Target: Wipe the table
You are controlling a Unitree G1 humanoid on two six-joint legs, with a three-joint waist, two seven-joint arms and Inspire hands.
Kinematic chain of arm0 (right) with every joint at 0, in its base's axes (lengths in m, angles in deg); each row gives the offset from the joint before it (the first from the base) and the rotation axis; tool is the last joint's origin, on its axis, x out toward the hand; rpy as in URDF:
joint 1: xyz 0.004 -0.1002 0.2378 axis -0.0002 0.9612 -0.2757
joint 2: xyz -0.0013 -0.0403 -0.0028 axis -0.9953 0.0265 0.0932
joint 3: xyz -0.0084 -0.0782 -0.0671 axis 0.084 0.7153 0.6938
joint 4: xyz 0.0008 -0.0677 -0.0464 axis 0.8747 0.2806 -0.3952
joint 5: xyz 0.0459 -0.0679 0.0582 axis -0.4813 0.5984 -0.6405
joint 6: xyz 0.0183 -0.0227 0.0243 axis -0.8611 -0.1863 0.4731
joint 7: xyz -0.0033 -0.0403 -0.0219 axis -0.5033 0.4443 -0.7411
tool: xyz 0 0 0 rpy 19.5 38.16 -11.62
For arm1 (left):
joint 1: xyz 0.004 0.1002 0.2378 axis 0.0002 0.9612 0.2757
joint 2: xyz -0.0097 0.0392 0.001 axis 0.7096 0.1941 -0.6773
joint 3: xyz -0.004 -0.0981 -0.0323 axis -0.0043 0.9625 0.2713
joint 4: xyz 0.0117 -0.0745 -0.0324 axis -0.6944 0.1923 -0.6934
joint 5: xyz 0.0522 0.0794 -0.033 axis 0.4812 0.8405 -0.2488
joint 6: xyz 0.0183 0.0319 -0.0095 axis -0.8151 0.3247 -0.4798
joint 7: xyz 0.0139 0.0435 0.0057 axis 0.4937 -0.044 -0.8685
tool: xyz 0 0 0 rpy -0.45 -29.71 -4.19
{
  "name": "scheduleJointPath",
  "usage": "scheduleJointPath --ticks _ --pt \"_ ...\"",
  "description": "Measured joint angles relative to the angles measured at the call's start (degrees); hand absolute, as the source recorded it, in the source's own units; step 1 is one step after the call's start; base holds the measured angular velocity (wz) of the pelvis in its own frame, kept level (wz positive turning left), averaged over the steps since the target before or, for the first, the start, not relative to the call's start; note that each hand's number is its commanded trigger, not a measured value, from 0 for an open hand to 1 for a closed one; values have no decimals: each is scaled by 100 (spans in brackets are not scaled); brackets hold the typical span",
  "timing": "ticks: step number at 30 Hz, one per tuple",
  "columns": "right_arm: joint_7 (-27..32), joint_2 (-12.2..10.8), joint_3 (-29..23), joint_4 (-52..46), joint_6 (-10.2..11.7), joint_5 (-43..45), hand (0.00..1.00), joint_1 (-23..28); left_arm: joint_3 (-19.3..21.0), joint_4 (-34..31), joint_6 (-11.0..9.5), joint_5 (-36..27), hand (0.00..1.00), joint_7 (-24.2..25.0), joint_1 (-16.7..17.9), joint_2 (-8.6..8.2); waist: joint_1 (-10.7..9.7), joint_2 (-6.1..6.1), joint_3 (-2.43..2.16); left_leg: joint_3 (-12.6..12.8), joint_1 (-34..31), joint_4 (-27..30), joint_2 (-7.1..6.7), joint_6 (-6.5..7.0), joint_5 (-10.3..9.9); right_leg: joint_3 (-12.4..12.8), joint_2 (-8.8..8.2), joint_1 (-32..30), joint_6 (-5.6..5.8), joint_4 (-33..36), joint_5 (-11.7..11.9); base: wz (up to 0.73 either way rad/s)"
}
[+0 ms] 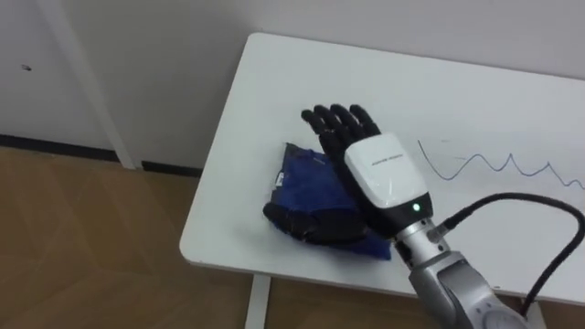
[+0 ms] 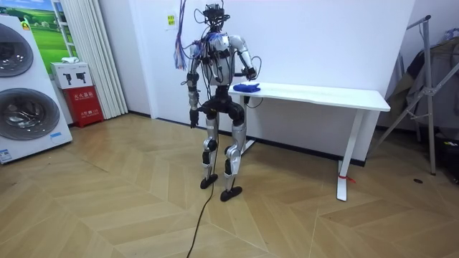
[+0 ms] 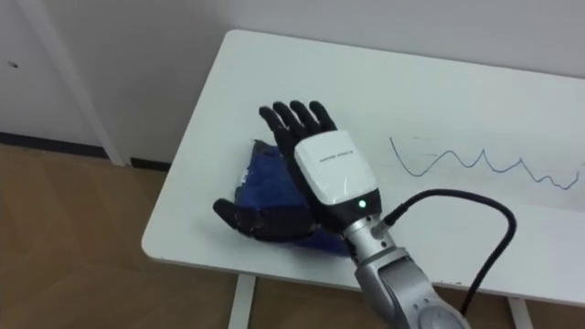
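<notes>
At the near left corner of the white rectangular table, the right hand hovers straight-fingered above the crumpled blue cloth; wiping seems barely begun, next sliding right toward the blue wavy marker line.

Blue cloth: crumpled, flat on white table near its front left corner, partly hidden by right hand held above it, fingers straight, thumb spread along cloth's near edge. Blue wavy pen line on tabletop, right of cloth, apart from it.
</notes>
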Motion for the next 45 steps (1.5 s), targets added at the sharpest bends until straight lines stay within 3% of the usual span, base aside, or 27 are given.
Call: scheduleJointPath --ticks 6,22,29,34,39,45 --pt "-66 21 -2 219 -14 44 0 294 1 204 15 13 0 0 -23 2 -4 11 -1 2 -34 11 -3 -4 3 7 0 -4 0 -1 0 1" --pt "-43 27 -360 405 68 58 0 429 72 240 64 436 0 43 21 -3 -92 26 -11 -2 -35 47 -7 -7 6 14 -3 4 0 -2 0 0" --pt "-39 4 -456 562 91 37 0 432 73 220 67 504 0 46 61 -11 -106 89 -48 -3 4 49 -7 -7 6 -19 -6 73 0 -4 0 0" --pt "284 -28 -796 567 186 37 0 511 68 239 67 498 0 53 122 -14 -119 162 -43 -11 81 50 -9 -7 6 -15 -5 160 1 -7 -1 0" --pt "630 -57 -915 565 233 32 0 508 69 260 67 489 0 92 121 -51 -99 158 -45 -10 91 74 -7 -10 7 8 -2 178 1 -7 -1 0" --pt "635 -55 -952 525 313 42 0 441 66 241 56 496 0 272 78 -54 -78 152 -38 -8 79 47 -3 -11 7 4 2 169 1 -4 -1 0"
